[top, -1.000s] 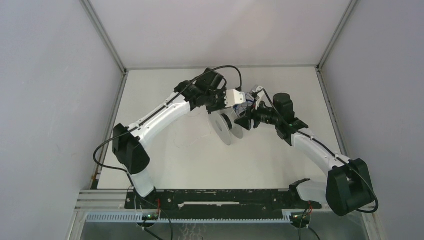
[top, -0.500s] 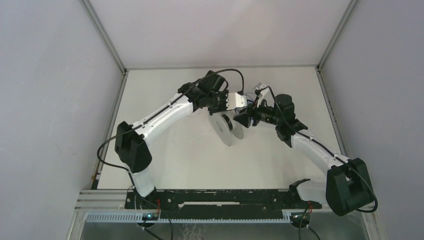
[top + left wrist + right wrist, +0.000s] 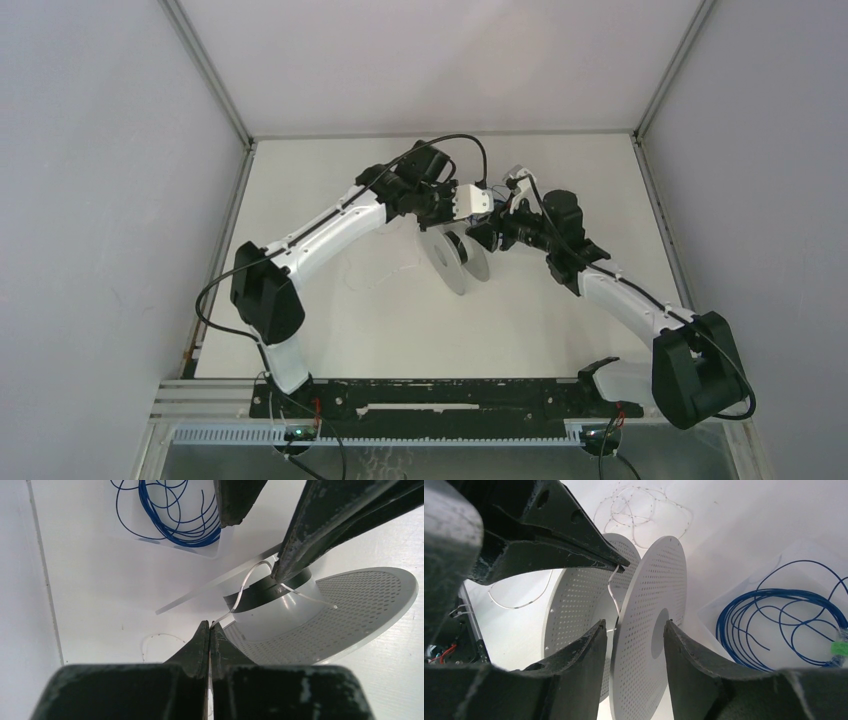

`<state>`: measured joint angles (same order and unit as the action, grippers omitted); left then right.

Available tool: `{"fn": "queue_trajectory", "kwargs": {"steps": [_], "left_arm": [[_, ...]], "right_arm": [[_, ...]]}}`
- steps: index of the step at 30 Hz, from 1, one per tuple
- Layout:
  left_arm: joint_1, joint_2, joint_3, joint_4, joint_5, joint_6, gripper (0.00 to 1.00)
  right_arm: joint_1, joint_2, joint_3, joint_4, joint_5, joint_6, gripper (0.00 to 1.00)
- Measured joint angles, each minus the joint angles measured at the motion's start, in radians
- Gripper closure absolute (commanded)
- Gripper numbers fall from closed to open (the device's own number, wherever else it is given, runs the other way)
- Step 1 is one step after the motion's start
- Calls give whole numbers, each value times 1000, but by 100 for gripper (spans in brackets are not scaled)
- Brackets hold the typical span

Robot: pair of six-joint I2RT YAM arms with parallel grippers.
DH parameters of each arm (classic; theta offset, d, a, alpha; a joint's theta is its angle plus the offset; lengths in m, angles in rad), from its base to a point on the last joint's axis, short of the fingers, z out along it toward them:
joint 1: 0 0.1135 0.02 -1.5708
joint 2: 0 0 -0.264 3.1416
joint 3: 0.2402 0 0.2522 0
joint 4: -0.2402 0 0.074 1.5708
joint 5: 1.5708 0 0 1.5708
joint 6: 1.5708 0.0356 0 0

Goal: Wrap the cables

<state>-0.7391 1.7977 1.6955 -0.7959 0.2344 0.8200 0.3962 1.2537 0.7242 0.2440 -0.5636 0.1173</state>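
Reaching in from the near edge of the table with both arms bent at the elbow, wrists meeting over the white spool standing on edge. Pinching the thin pale cable with the left gripper, fingertips pressed together, strand running to the spool's hub. Straddling one perforated flange with the right gripper, jaws parted, clamping nothing. Leaving loose cable loops on the table beyond, near a bagged blue wire coil.

The spool is matt perforated plastic, the cable smooth, the right gripper scuffed, blue wire glossy.
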Motion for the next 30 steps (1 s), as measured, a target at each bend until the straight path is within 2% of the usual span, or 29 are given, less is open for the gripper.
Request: {"fn": "queue_trajectory", "kwargs": {"steps": [16, 30], "left_arm": [[3, 9, -2, 5, 35, -29, 100], [6, 14, -37, 25, 28, 11, 100]], "right_arm": [[85, 0, -17, 0, 125, -47, 50], [100, 0, -39, -19, 192, -98, 52]]}}
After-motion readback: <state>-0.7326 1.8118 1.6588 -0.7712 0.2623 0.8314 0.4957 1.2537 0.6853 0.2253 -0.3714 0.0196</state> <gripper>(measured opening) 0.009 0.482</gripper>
